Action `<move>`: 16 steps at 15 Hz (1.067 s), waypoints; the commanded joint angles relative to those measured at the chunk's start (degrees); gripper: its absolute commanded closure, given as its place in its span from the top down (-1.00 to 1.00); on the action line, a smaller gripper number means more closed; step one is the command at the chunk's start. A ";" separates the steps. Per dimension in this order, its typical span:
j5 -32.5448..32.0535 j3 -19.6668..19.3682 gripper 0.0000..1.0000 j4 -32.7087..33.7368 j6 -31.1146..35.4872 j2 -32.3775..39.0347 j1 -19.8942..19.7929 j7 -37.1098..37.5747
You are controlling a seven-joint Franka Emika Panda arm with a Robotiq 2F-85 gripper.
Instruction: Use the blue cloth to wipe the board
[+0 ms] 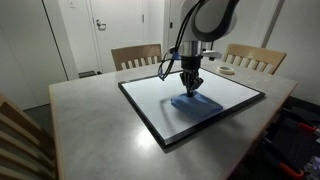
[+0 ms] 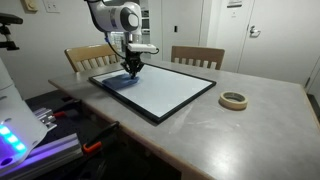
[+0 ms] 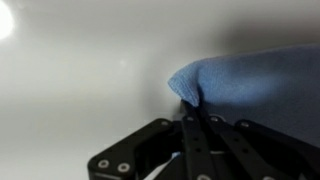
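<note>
The board (image 1: 160, 95) is a large glossy whiteboard with a thin black frame, lying flat on the grey table; it also shows in the other exterior view (image 2: 175, 88). The blue cloth (image 1: 198, 104) lies on the board's near right part, and shows as a blue patch at the board's far left corner (image 2: 118, 80). My gripper (image 1: 190, 89) stands straight down on the cloth, also seen from the other side (image 2: 131, 68). In the wrist view the fingers (image 3: 198, 122) are pressed together on a pinched fold of the blue cloth (image 3: 250, 80), with the white board (image 3: 80, 80) around it.
A roll of tape (image 2: 234, 100) lies on the grey table (image 2: 250, 125) beside the board. Wooden chairs (image 1: 135, 55) (image 1: 255, 58) stand at the far side. A small white object (image 1: 226, 70) sits near the far edge. A chair back (image 1: 20, 140) is at the near left.
</note>
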 commanded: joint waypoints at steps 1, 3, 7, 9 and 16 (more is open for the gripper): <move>-0.58 0.39 -0.98 -2.27 2.45 0.19 1.94 2.49; -0.92 0.50 -0.98 -2.22 2.49 0.17 2.91 3.74; -2.17 0.45 -0.98 -1.76 3.23 0.75 5.12 7.07; -3.13 0.40 -0.98 -1.27 3.43 1.16 6.05 8.81; -5.79 0.84 -0.98 1.35 2.62 3.07 8.76 13.02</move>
